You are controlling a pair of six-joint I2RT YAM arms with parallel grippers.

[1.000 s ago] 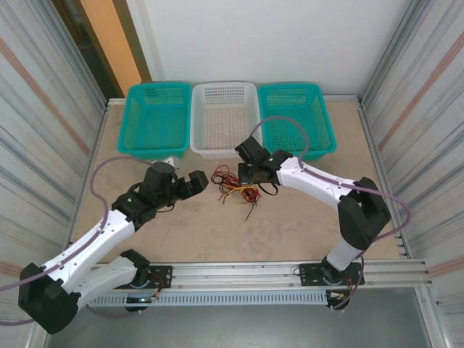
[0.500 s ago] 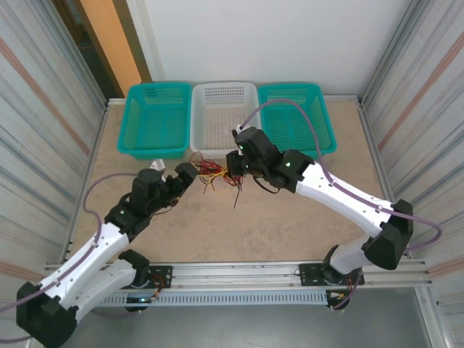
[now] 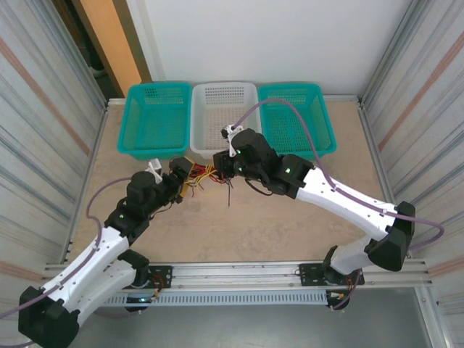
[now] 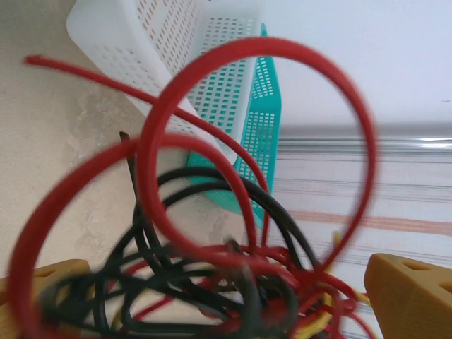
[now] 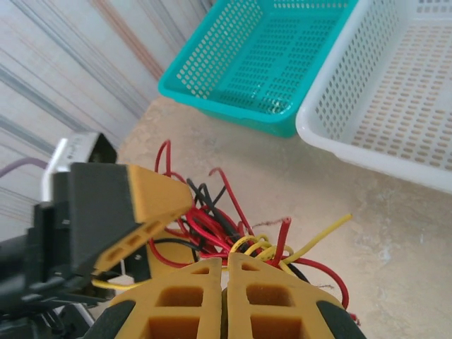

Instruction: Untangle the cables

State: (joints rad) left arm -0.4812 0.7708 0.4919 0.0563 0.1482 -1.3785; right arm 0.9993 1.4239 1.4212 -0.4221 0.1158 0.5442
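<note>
1. Left end effector (image 3: 183, 171) has swung in from the counter's left side. It stands wide open, its yellow fingers (image 4: 406, 289) either side of the tangle, nothing gripped yet.
2. The cables (image 3: 201, 174) are red, yellow and black, and still one knot. They have travelled from mid-counter toward the far edge and now sit just in front of where the left teal basket (image 3: 148, 153) meets the white basket (image 3: 203, 151).
3. Right end effector (image 3: 225, 165) is clamped tight on the bundle's right end, and it brought the bundle across to meet the left arm.
4. My read: this sets up a two-handed pull. The left needs to close on a loop, then the arms draw apart. No strand looks free so far.
</note>
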